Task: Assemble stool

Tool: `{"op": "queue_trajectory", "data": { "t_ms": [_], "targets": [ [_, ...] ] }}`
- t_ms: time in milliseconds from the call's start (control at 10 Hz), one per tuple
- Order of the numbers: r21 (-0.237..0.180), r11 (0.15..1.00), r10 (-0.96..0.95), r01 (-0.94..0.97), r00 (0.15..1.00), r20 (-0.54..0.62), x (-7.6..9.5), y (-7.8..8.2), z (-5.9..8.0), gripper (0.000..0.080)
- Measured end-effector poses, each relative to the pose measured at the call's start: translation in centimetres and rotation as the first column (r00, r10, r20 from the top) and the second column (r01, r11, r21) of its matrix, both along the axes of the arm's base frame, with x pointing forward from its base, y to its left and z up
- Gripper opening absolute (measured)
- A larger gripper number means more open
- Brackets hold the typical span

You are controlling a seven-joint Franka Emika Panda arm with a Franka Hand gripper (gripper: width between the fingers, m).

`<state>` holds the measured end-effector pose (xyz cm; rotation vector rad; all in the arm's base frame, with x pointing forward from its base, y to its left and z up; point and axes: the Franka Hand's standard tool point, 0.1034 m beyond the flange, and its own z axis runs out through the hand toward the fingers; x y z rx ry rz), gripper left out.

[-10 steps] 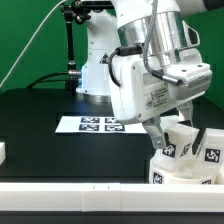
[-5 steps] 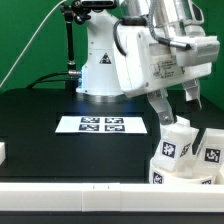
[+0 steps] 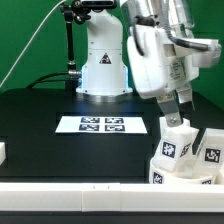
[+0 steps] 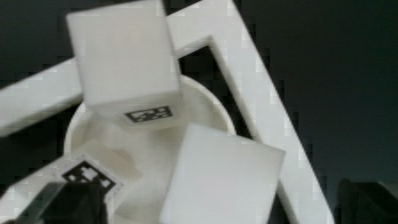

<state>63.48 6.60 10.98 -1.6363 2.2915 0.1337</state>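
Gripper [image 3: 178, 112] sits low at the exterior view's right, fingers pointing down onto the top of a leg [image 3: 177, 138]. Fingertips are at or just above the leg's upper end. They stand apart and do not pinch it; the gripper is open.

The leg stands roughly upright, leaning slightly, with a black-and-white tag on its face. It rises from the seat [image 3: 170, 168], a low white round part at the lower right corner of the exterior view, also tagged on its side wall. A second leg [image 3: 211, 152] stands just beside the first, further to the exterior view's right, partly cut by the frame edge.

Wrist view: blurred. Three blocky white legs, one [image 4: 125, 60] with a small tag visible near its end, another closer to the lens. Curved pale seat surface [image 4: 116, 140] between them.

The marker board [image 3: 100, 124] lies flat on the black table [image 3: 40, 120], well apart from the stool, toward the exterior view's centre. A long white rail [image 3: 70, 195] runs along the near edge.
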Motion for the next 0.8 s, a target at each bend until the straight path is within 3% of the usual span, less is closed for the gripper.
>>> {"op": "queue_trajectory", "data": {
  "t_ms": [200, 400, 800],
  "targets": [
    [-0.061, 0.967, 0.249, -0.247, 0.967, 0.046, -0.23, 0.18, -0.23, 0.0649],
    [-0.085, 0.941, 0.334, -0.328, 0.940, 0.065, -0.22, 0.21, -0.22, 0.0649],
    [-0.182, 0.783, 0.617, -0.595, 0.779, 0.108, -0.22, 0.15, -0.23, 0.0649]
  ]
}}
